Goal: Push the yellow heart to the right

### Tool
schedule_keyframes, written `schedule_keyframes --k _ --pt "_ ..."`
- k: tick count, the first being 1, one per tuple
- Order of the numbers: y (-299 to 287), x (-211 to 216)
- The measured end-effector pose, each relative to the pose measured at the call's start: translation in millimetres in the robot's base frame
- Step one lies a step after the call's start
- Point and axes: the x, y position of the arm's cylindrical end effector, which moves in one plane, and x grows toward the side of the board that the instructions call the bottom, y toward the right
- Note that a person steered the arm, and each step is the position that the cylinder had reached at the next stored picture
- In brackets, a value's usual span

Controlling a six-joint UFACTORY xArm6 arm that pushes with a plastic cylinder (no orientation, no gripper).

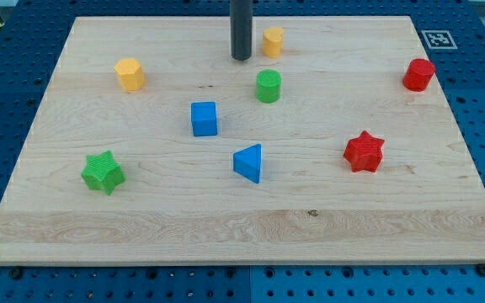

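- My tip stood near the board's top edge, about midway along it, just to the view's left of the yellow heart; a narrow gap showed between them, so they were not touching.
- The rod had no jaws to be apart or together; it ended in a plain dark tip.
- The yellow heart sat close to the top edge of the wooden board, slightly right of centre.
- A yellow hexagon-like block lay toward the top-left corner, well apart from my tip.
- A green cylinder sat just below the yellow heart, near my tip on its lower right.
- A blue cube rested near the board's middle, left of the green cylinder.
- A blue triangle lay below the cube, nearer the bottom edge.
- A green star sat by the left edge, toward the bottom-left corner.
- A red star lay toward the right edge, about halfway down.
- A red cylinder stood near the top-right corner.
- A black-and-white marker tag was stuck just off the top-right corner on the blue pegboard.
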Motion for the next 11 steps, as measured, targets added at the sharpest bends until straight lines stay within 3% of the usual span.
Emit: schedule_keyframes --k 2,5,11 --pt "-3.7 -23.8" --pt "45.5 -30.7" --pt "96.6 -7.2"
